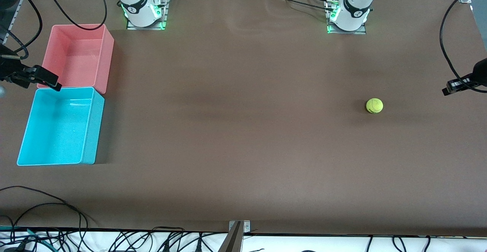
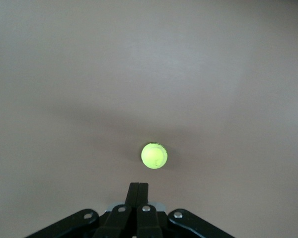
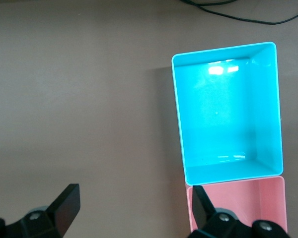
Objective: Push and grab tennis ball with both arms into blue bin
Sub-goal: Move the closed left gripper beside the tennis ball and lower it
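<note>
The tennis ball lies on the brown table toward the left arm's end, alone. In the left wrist view the ball sits just ahead of the fingertips. My left gripper is shut and empty, in the air beside the ball at the table's edge. The blue bin stands empty at the right arm's end and also shows in the right wrist view. My right gripper is open and empty, over the line where the blue bin meets the pink bin.
A pink bin of the same shape touches the blue bin, farther from the front camera. Black cables lie along the table's near edge. A wide stretch of brown table separates the ball from the bins.
</note>
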Controlling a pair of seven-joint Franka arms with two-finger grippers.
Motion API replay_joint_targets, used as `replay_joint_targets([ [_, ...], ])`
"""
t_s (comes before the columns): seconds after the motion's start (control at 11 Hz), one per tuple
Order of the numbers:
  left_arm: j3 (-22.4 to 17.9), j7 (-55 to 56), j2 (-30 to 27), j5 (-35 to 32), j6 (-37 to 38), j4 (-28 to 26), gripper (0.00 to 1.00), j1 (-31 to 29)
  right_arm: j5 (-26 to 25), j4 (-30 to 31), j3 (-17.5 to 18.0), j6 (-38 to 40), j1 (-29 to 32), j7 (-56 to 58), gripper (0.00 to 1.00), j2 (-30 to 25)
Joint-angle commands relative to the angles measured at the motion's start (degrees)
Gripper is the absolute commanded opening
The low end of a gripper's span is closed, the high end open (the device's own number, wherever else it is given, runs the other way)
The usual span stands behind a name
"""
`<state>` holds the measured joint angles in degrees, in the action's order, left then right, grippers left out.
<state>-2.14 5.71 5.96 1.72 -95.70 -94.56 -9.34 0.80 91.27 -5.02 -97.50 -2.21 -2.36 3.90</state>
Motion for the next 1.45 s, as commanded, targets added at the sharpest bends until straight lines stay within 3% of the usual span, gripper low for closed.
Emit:
replay_joint_targets([
  [0.0, 0.1, 19.0, 4.6, 0.9, 0.5, 1.5, 0.00, -2.2, 0.3, -1.0, 0.1, 0.4, 0.0, -0.1, 1.00, 0.1],
  [0.36, 0.1, 37.2, 9.1, 2.7, -6.0, 0.7, 0.00, -3.7, 0.3, -1.0, 0.0, 0.4, 0.0, 0.0, 1.00, 0.1],
  [0.64, 0.0, 39.6, 10.6, 5.8, -13.3, -3.6, 0.00, -6.0, 0.3, -1.0, 0.1, 0.4, 0.0, -0.2, 1.00, 0.1],
  [0.82, 0.0, 47.0, 12.2, 4.9, -19.1, -6.6, 0.00, -6.0, 0.3, -1.0, 0.2, 0.4, -0.1, -0.2, 1.00, 0.2],
  [1.09, 0.0, 49.6, 13.9, 4.9, -22.2, -10.4, 0.00, -7.0, 0.3, -1.0, 0.1, 0.4, 0.0, -0.1, 1.00, 0.2],
  [1.36, 0.2, 49.6, 15.4, 4.8, -41.6, -22.1, 0.00, -6.8, 0.3, -1.0, 0.1, 0.4, 0.0, -0.1, 1.00, 0.1],
])
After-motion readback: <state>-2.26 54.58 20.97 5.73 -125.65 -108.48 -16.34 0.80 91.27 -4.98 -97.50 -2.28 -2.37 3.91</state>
